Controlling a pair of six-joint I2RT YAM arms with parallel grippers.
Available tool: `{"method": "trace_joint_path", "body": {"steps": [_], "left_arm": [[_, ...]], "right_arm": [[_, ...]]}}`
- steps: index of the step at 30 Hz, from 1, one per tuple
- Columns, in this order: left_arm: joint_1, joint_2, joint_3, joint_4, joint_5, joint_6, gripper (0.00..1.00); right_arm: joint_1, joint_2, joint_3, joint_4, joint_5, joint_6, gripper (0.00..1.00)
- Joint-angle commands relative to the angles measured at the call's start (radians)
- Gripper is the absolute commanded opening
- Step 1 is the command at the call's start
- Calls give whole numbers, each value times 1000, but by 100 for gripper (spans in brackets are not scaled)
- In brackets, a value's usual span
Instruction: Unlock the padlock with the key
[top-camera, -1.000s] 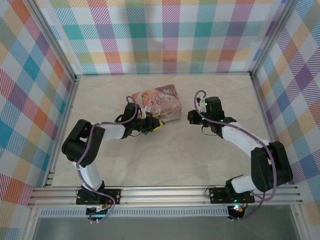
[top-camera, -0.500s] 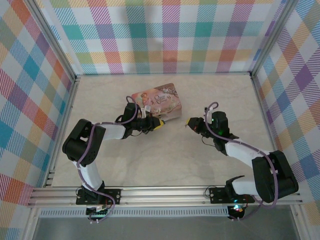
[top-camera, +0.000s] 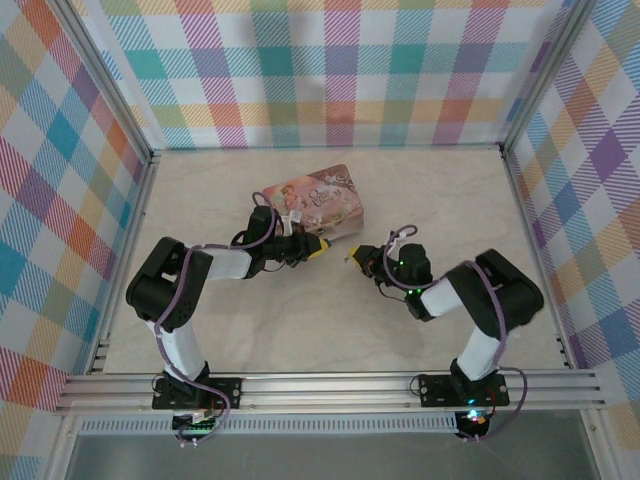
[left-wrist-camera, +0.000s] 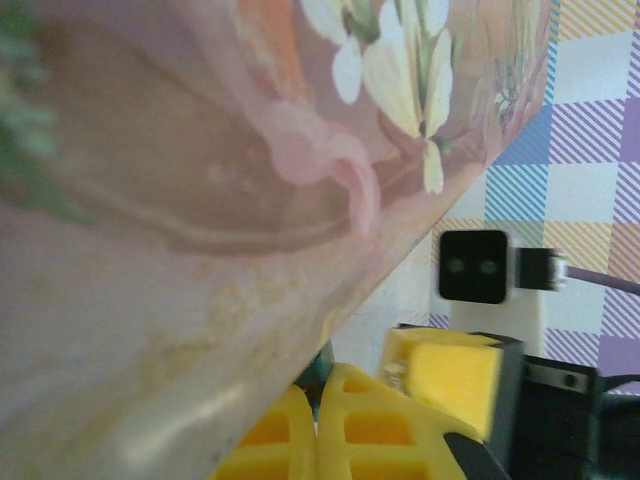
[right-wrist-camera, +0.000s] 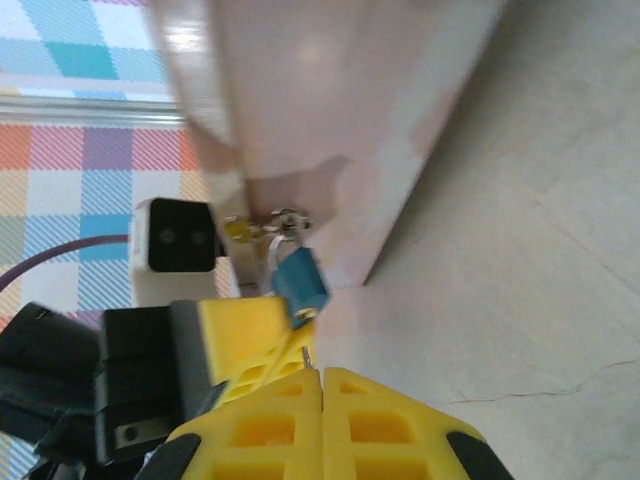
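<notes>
Right wrist view: my closed right gripper (right-wrist-camera: 322, 380) just short of the blue padlock (right-wrist-camera: 300, 283) at a corner of the tin (right-wrist-camera: 330, 100), bare tabletop (right-wrist-camera: 520, 300) right of the jaws; left gripper (left-wrist-camera: 318, 415) closed.

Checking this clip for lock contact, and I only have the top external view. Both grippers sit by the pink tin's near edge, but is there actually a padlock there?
Observer: Yes. The right wrist view shows a small blue padlock hanging by its silvery shackle from a clasp on the pink tin.
Operator: Is the right gripper carrying anything?
Observer: Its yellow fingers are shut, and a thin metal sliver, probably the key, sticks out of them toward the padlock's base. I can't tell whether it has entered.
</notes>
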Motion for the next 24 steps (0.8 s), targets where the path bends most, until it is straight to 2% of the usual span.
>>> {"method": "trace_joint_path", "body": {"steps": [1, 5, 24], "left_arm": [[-4, 8, -12, 48, 59, -38, 5], [-4, 6, -17, 61, 59, -44, 5], [-4, 17, -28, 121, 62, -76, 5]], "right_arm": [[34, 50, 20, 195, 32, 79, 0], [63, 89, 38, 195, 57, 96, 0], [80, 143, 88, 195, 83, 117, 0]]}}
